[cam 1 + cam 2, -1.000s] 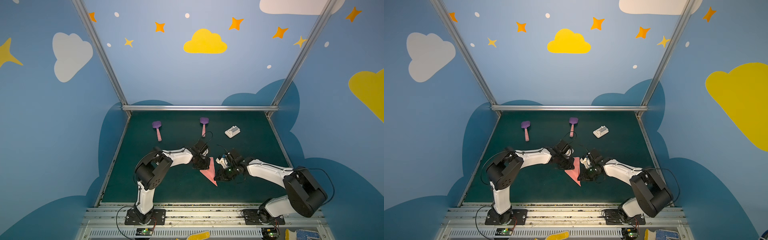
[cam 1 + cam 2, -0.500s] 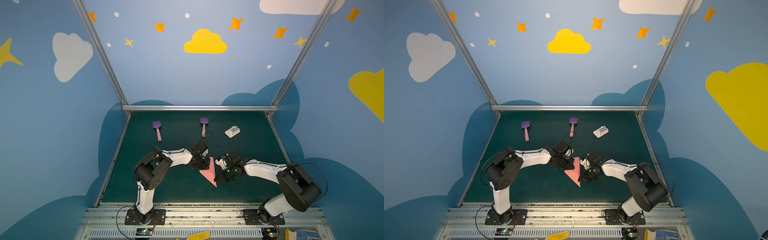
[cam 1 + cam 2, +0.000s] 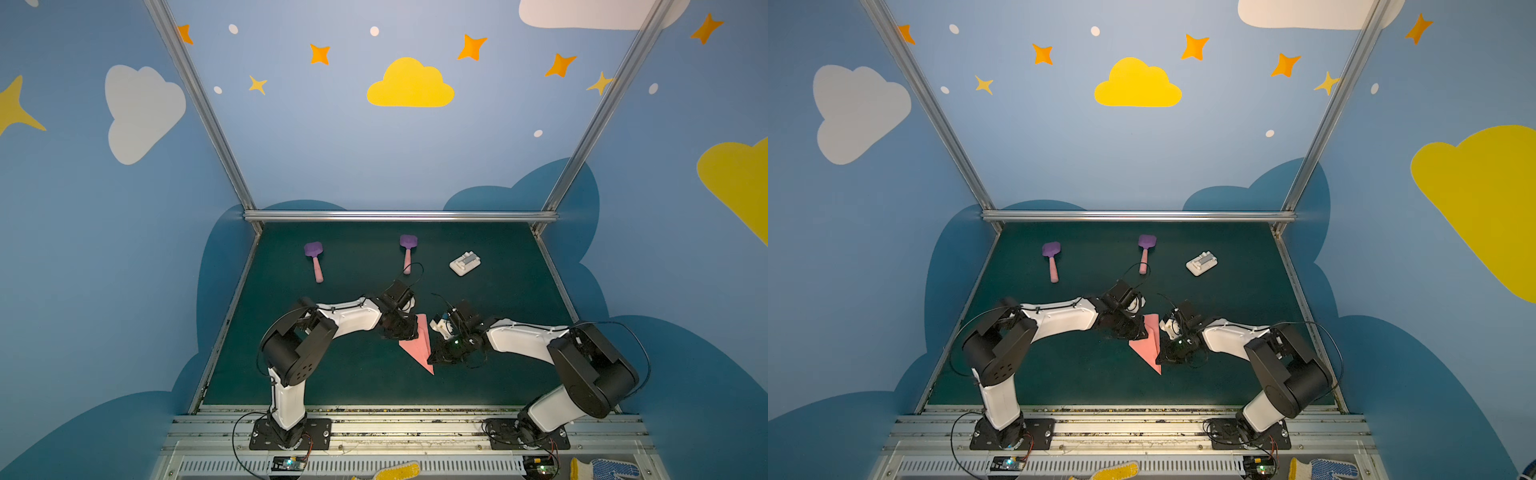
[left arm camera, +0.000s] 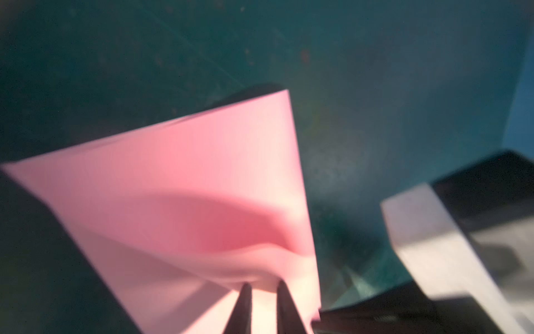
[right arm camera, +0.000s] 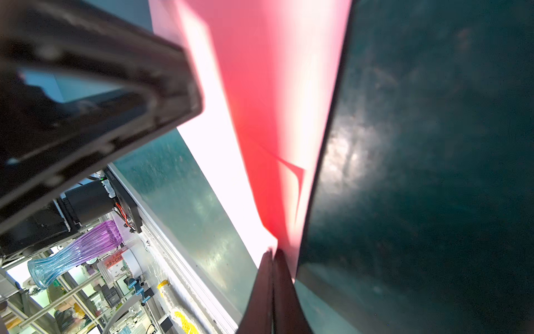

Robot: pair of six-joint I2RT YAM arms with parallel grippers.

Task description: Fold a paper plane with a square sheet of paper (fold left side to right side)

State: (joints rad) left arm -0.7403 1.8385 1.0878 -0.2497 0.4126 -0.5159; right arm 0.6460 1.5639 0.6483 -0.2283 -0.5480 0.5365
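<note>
Jaws on the right gripper [image 5: 273,260] pressed flat together, no gap between the fingers [image 5: 260,292], pinched on an edge of the pink paper [image 5: 260,86]. Paper standing up from those tips as a raised flap, light glowing through it, a small crease partway along. In both top views, same gripper [image 3: 433,360] [image 3: 1161,360] low at the right edge of the paper, near its pointed end.

Jaws on the left gripper [image 4: 264,292] a narrow slit apart, pink showing between the two dark fingers [image 4: 244,309]. Tips over the paper [image 4: 187,173], which bulges into a soft ridge just ahead of them. Impossible to tell whether touching it or just above. In both top views, left gripper [image 3: 411,332] [image 3: 1142,332] at the paper's left side, toward its broad far end.

Paper [image 3: 417,347] [image 3: 1148,347] folded to a long triangle, wide end away from the arm bases, point toward them, lying between the two grippers on the dark green mat [image 3: 332,374]. Well apart, toward the back of the mat: two purple spatulas [image 3: 313,259] [image 3: 408,251] with pink handles, and a small white block [image 3: 464,263] to their right.
</note>
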